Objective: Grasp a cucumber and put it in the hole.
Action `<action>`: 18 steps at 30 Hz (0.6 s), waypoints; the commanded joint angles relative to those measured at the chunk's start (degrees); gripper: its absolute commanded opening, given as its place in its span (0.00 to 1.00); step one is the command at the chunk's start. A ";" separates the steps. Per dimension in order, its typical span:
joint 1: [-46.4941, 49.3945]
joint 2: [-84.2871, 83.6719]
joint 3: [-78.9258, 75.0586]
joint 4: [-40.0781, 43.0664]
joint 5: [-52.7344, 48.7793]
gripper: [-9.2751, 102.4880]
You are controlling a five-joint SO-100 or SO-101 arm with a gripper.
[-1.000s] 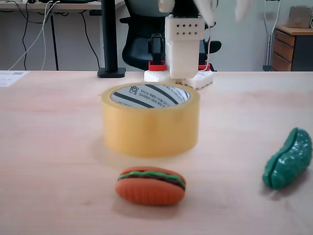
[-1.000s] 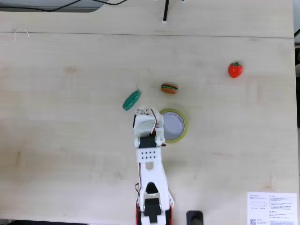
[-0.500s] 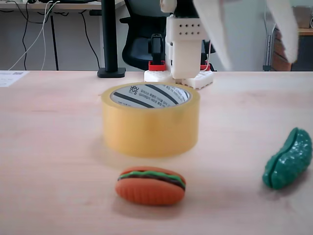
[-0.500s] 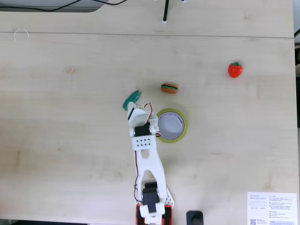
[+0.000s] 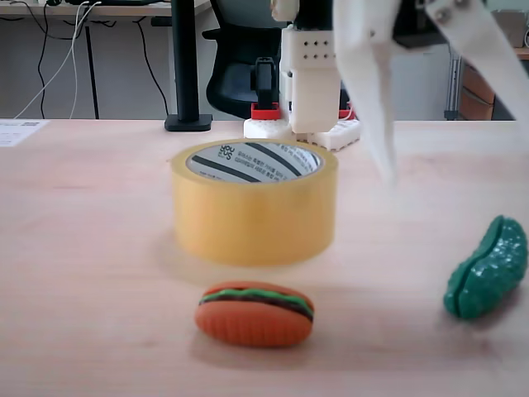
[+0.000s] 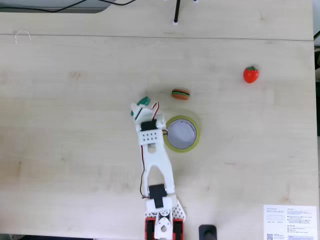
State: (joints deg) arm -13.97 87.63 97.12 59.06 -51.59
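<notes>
The dark green bumpy cucumber lies on the table at the right of the front fixed view, apart from everything else. From above, only its green tip shows past the gripper. My gripper hangs above the cucumber, open, with its white fingers spread wide and nothing between them. In the top-down fixed view the gripper sits over the cucumber, left of the roll. The yellowish tape roll stands mid-table, its hole showing the white printed core. The hole looks empty.
An orange-brown toy burger lies in front of the roll, also seen from above. A red toy strawberry rests far right. A printed sheet lies at the lower right corner. The arm base is at the bottom edge.
The arm has swung away from the roll toward the cucumber and stretched out. The open fingers have come lower and now cover most of the cucumber from above.
</notes>
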 commanded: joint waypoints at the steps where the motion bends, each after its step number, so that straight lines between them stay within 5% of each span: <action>1: 0.00 -1.58 -7.12 -1.67 0.88 0.41; 18: -0.18 -14.33 -13.27 -1.58 2.11 0.44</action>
State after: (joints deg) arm -13.97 73.04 89.65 59.06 -50.01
